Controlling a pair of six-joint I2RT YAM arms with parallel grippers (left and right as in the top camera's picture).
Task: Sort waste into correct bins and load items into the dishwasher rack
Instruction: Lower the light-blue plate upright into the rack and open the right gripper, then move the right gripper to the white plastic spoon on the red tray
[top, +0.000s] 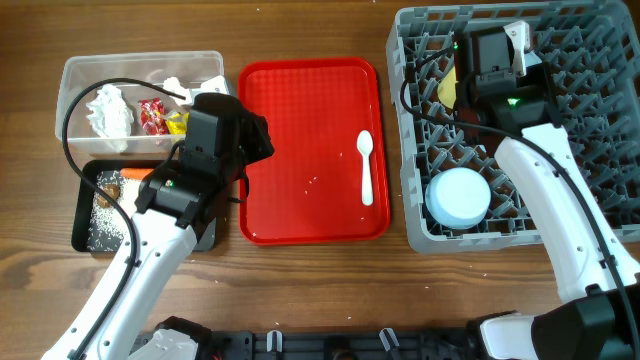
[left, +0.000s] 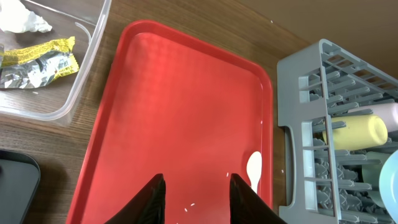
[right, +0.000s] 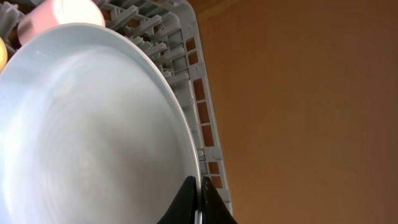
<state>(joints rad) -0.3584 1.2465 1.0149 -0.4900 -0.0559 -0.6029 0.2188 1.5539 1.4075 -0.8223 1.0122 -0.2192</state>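
My right gripper (right: 200, 182) is shut on the rim of the pale blue plate (right: 87, 137), which stands on edge inside the grey dishwasher rack (top: 420, 230). The rack also holds an upturned pale blue bowl (top: 459, 195), a yellow cup (left: 357, 132) and a pink cup (right: 62, 12). My left gripper (left: 196, 178) hangs open over the left part of the red serving tray (top: 300, 110), with nothing between its fingers. The white spoon (top: 366, 165) lies on that tray's right side. A few rice grains (left: 193, 207) dot the tray.
The clear tub (top: 70, 90) at the back left holds tissues (top: 108, 110) and wrappers (top: 155, 117). In front of it, the black tray (top: 80, 215) holds rice grains (top: 105, 225) and a carrot (top: 130, 175). My left arm partly covers both.
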